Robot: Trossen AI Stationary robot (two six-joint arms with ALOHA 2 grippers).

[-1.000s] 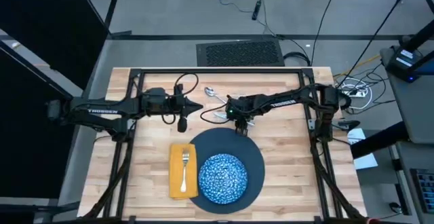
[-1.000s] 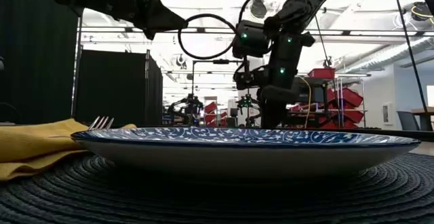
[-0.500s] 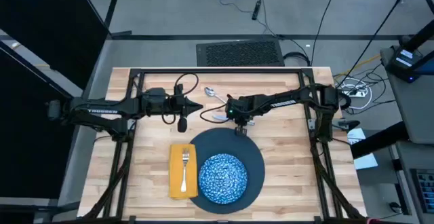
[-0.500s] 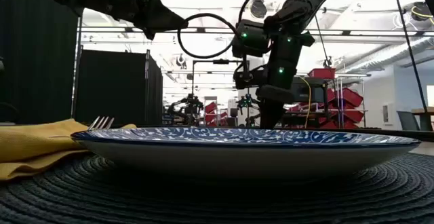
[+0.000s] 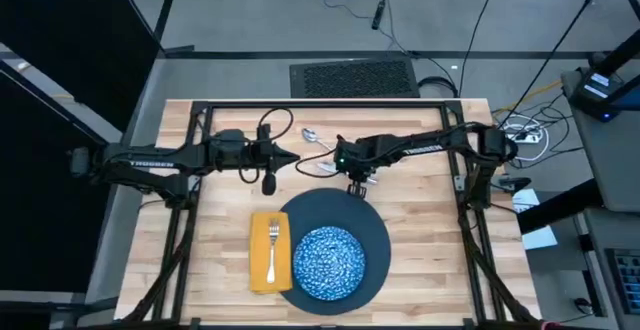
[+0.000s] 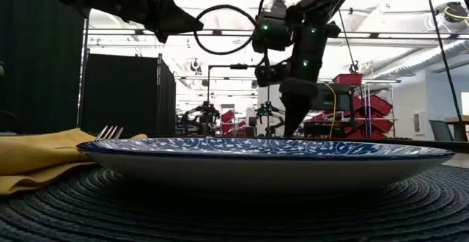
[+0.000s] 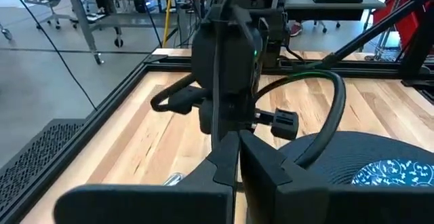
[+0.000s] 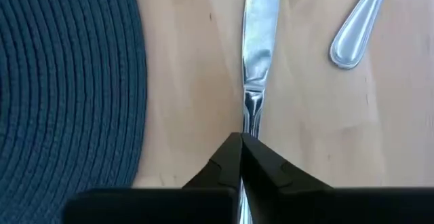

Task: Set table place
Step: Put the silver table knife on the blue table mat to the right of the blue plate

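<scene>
A yellow napkin (image 5: 264, 254) lies at the left of a dark blue round woven mat (image 5: 372, 220), with a fork (image 5: 272, 249) on top of it. A speckled blue-and-white plate (image 5: 328, 262) rests on the mat. A knife (image 5: 325, 169) and a spoon (image 5: 312, 137) are on the wood beyond the mat's far edge. My right gripper (image 5: 354, 183) points down at the mat's far edge and is shut, empty, above the knife. My left gripper (image 5: 292, 157) hovers shut, high above the table, left of the spoon and knife. My right gripper's shut fingers hover over the knife's handle (image 8: 251, 119), just behind the narrow neck where the blade begins. The fingers come from above, pointing down, and the blade (image 8: 261, 34) runs straight out beyond them. The blade rests on the wood.
The spoon's handle end (image 8: 351, 44) lies on bare wood close beside the knife blade. A black metal frame (image 5: 320, 104) runs along the table's far and side edges. Bare planks show right of the mat (image 5: 430, 240).
My right gripper has risen a little from the table at the mat's far edge, staying shut and empty. The left arm has kept still.
</scene>
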